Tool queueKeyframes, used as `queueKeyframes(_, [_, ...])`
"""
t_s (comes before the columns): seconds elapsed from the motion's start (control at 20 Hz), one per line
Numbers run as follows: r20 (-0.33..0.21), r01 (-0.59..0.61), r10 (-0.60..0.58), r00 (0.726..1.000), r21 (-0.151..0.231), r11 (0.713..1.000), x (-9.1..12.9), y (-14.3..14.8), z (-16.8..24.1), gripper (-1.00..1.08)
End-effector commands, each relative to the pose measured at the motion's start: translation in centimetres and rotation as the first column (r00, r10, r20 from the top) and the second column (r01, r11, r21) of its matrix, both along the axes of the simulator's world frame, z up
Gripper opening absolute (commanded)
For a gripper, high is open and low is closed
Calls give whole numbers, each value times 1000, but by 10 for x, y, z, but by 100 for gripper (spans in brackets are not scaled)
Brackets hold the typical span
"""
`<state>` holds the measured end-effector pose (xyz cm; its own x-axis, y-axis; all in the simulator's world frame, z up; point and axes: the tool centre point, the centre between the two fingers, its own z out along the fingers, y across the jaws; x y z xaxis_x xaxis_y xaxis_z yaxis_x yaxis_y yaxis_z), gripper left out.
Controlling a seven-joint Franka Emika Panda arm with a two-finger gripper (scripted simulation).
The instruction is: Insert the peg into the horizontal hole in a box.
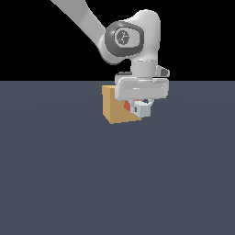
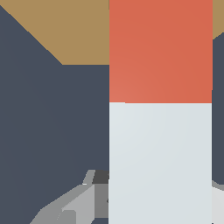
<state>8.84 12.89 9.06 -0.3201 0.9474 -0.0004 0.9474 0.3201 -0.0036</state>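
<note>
Square-section red-and-white peg (image 2: 160, 109), flat-faced tan box (image 1: 117, 106), matte floor (image 1: 117, 183)

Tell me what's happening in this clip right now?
A single Panda arm is working over a dark floor, its gripper shut on the peg, a square bar that is pale grey-white with a red end. In the exterior view the red end points at the tan box and sits right against its face. The wrist view shows the red half reaching toward the tan surface. The hole itself is hidden, so whether the tip has entered cannot be told.
</note>
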Motion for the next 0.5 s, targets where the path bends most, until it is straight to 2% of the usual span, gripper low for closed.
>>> queueKeyframes(0.0, [4, -3, 3, 1000, 2, 1000, -6, 21, 2, -100])
queueKeyframes(0.2, [5, -3, 3, 1000, 2, 1000, -15, 48, 3, -100])
queueKeyframes(0.45, [6, -3, 3, 1000, 2, 1000, -19, 60, 3, -100])
